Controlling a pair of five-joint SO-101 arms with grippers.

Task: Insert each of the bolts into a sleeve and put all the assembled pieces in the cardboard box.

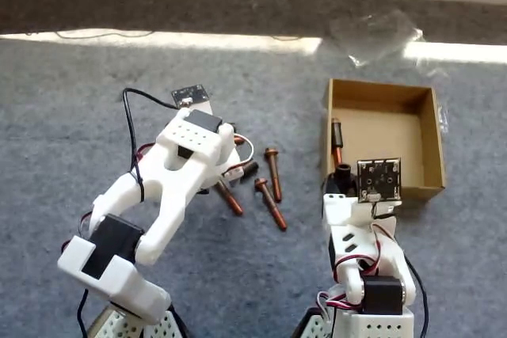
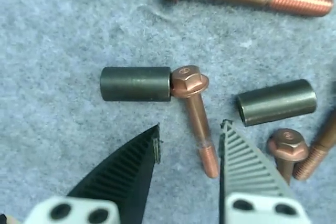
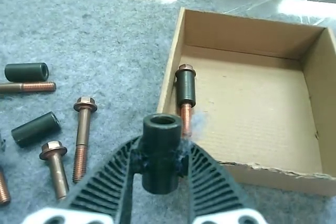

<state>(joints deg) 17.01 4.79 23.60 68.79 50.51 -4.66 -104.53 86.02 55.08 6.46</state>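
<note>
Left claw (image 2: 191, 125), spread wide, straddles a bolt (image 2: 196, 106) mid-frame; right claw (image 3: 161, 156) clamps a sleeve (image 3: 161, 129). I'd grip the bolt next.

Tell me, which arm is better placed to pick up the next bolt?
Left. The left gripper hangs open over a loose bolt, one finger either side. The right gripper is shut on a sleeve beside the cardboard box.
</note>
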